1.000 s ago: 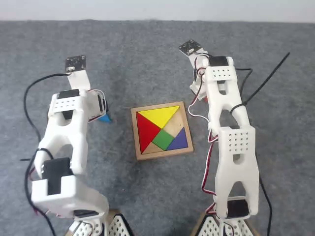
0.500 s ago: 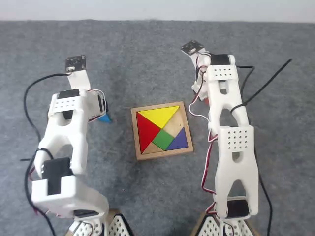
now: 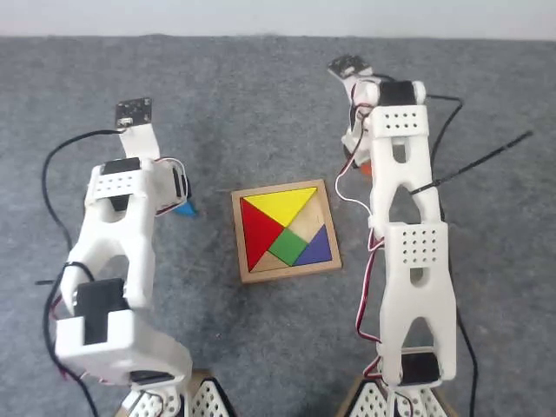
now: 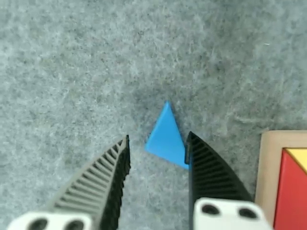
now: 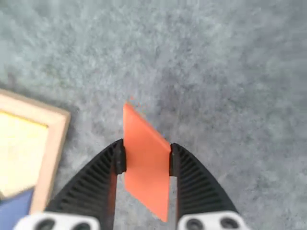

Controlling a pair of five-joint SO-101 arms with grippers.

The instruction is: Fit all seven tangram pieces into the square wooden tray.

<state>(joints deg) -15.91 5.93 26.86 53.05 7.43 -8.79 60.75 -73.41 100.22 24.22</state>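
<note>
The square wooden tray (image 3: 239, 261) lies between the two arms. It holds a yellow triangle (image 3: 280, 207), a red triangle (image 3: 257, 234), a green square (image 3: 287, 247) and a purple triangle (image 3: 316, 247), with bare wood beside them. Left of the tray, a small blue triangle (image 4: 166, 136) rests on the felt. My left gripper (image 4: 157, 139) is open around it, one finger touching its edge. On the tray's far right side, my right gripper (image 5: 146, 153) is shut on an orange parallelogram (image 5: 146, 165). The tray's rim (image 5: 53, 139) shows nearby.
Grey felt (image 3: 261, 104) covers the whole table. Black cables (image 3: 469, 143) trail to the right of the right arm, and another cable (image 3: 52, 174) loops left of the left arm. The tray's corner (image 4: 266, 167) lies close beside the left gripper.
The right arm has risen a little above the table with the orange parallelogram in its gripper. The left arm and the blue triangle have stayed put.
</note>
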